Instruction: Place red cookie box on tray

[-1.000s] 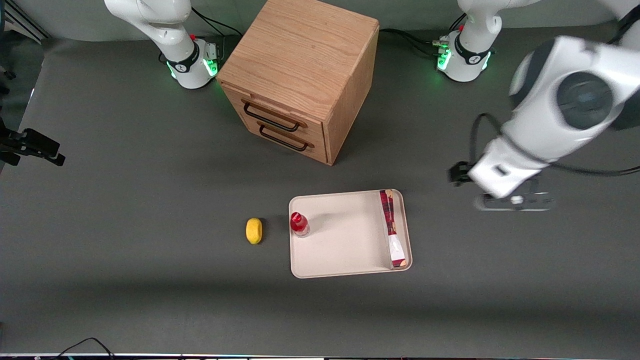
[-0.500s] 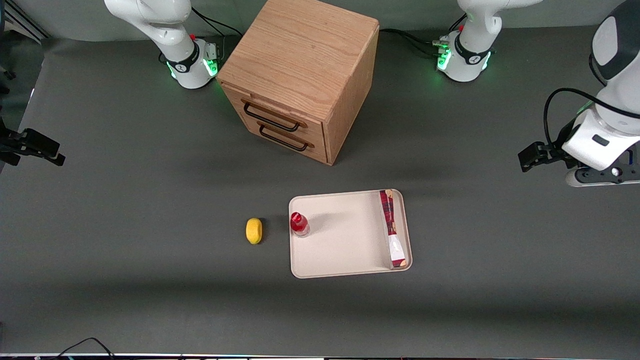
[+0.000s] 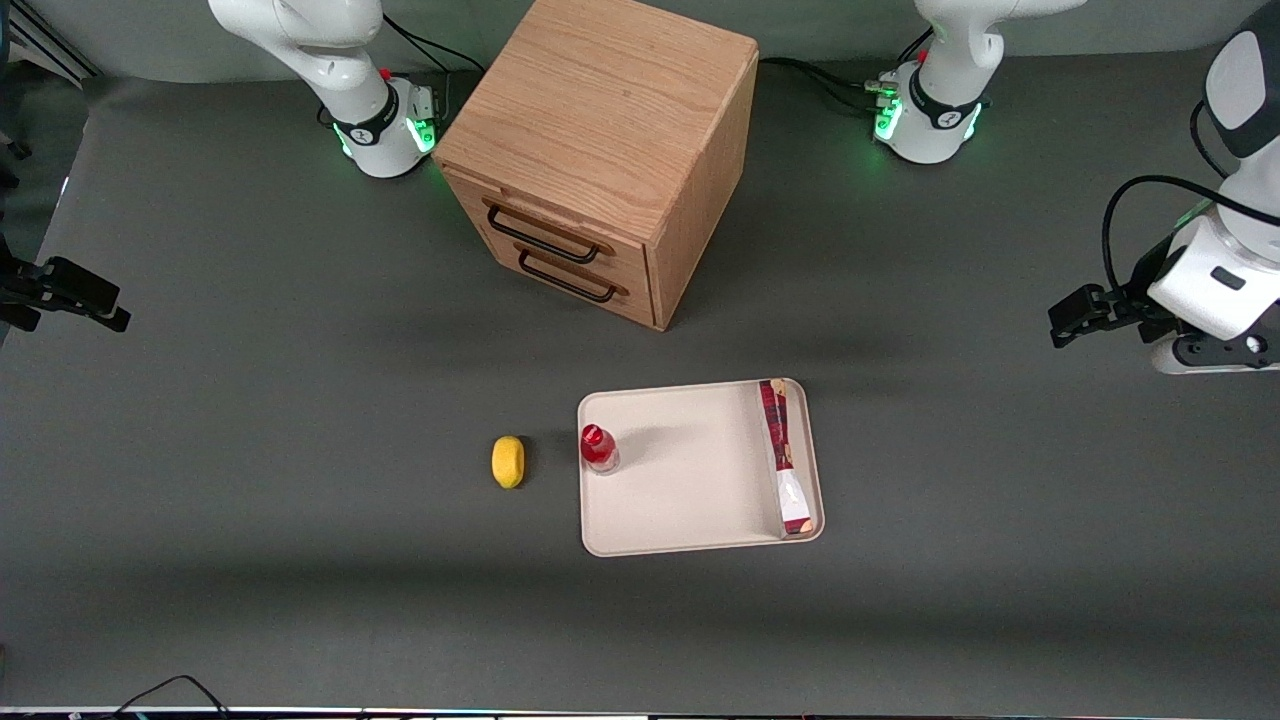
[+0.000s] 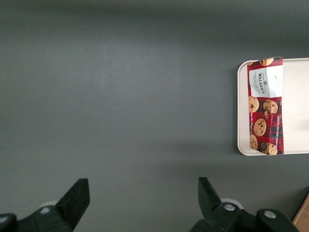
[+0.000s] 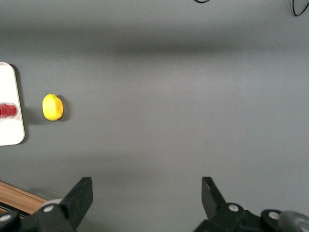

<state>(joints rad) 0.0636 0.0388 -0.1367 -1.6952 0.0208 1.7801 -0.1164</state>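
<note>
The red cookie box lies flat on the pale beige tray, along the tray's short edge nearest the working arm's end of the table. The left wrist view shows the box with its cookie print and white patch, resting inside the tray's rim. My gripper hangs well clear of the tray, out toward the working arm's end of the table. It is open, with only bare grey table between its fingers.
A small red-capped bottle stands on the tray at the edge toward the parked arm. A yellow lemon-like object lies on the table beside it. A wooden two-drawer cabinet stands farther from the front camera than the tray.
My arm has swung away from the tray toward the working arm's end of the table and almost stopped. The cookie box has stayed in place on the tray.
</note>
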